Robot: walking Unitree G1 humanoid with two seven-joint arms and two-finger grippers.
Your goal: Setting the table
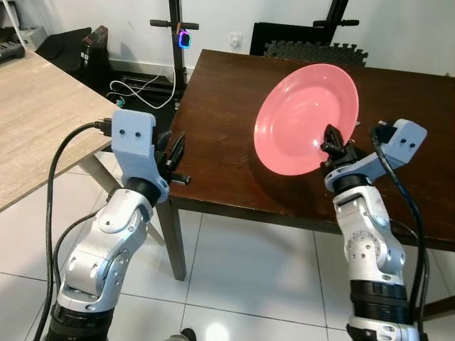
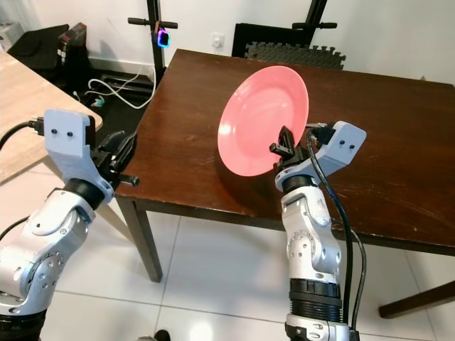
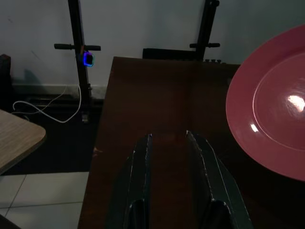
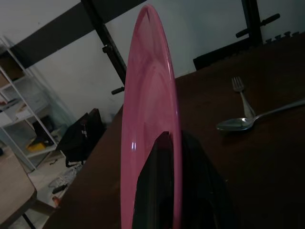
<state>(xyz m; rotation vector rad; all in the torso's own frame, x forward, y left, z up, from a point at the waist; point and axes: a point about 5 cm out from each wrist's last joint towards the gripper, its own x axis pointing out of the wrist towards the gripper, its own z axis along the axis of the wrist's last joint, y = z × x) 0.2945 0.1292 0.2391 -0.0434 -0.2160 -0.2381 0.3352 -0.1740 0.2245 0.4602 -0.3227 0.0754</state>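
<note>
A pink plate [image 1: 304, 117] is held tilted, nearly on edge, above the front part of the dark wooden table [image 1: 213, 106]. My right gripper [image 1: 332, 144] is shut on the plate's lower rim, one finger on each face, as the right wrist view shows [image 4: 157, 143]. A fork [image 4: 242, 98] and a spoon [image 4: 248, 120] lie on the table beyond the plate. My left gripper [image 1: 173, 153] hovers at the table's front left corner, fingers [image 3: 138, 162] slightly apart and holding nothing.
A light wooden table [image 1: 35, 114] stands to the left. Behind the dark table are a black stand with a blue-lit device [image 1: 184, 38], white cables [image 1: 138, 89] on the floor and black foam mats [image 1: 313, 50] against the wall. White tiled floor [image 1: 242, 277] lies below.
</note>
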